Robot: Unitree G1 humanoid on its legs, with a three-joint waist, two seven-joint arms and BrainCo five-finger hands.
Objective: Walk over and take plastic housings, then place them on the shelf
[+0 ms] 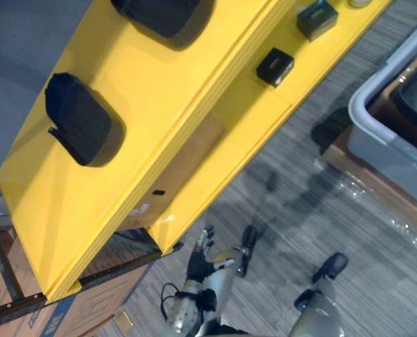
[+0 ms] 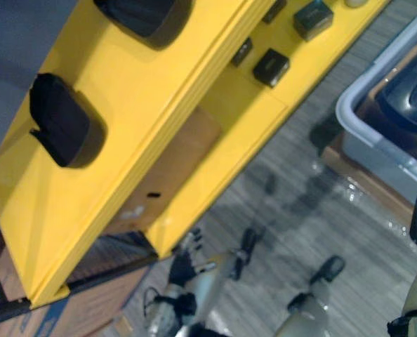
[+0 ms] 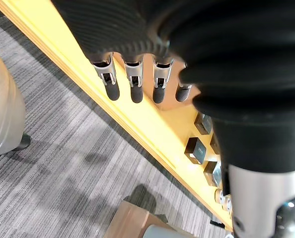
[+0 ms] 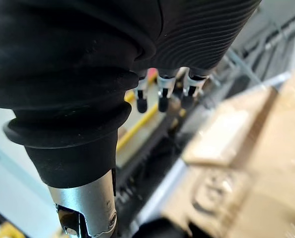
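The yellow shelf [image 1: 159,105] runs on a diagonal from 7 o'clock to 1 o'clock in the eye views. Two dark plastic housings lie flat on its top board: one housing [image 1: 78,119] at 10 o'clock and a second housing [image 1: 159,14] at 12 o'clock, cut by the frame edge. They sit well apart and back from the board's front lip. That looks deliberate, leaving room between them and keeping the smooth shells from sliding off.

On the lower board, towards 1 o'clock, stand small black boxes [image 1: 275,67]. They are kept on their own level, apart from the housings.

At 2 to 3 o'clock a grey bin [image 1: 384,133] rests on a cardboard box on the carpeted floor [image 1: 286,210]. A further dark housing [image 2: 408,91] shows inside it, so it is probably the supply.

The left robot hand [image 1: 200,260] hangs at 6 o'clock beside the shelf's front edge. Its fingers [image 3: 132,87] are straight, loosely spread and carry nothing. The right robot hand [image 4: 162,96] also has slack fingers with nothing between them.

Both hands are empty, so I judge this a moment between deliveries. The likely next move is a turn towards the bin at 2 o'clock to fetch another housing.
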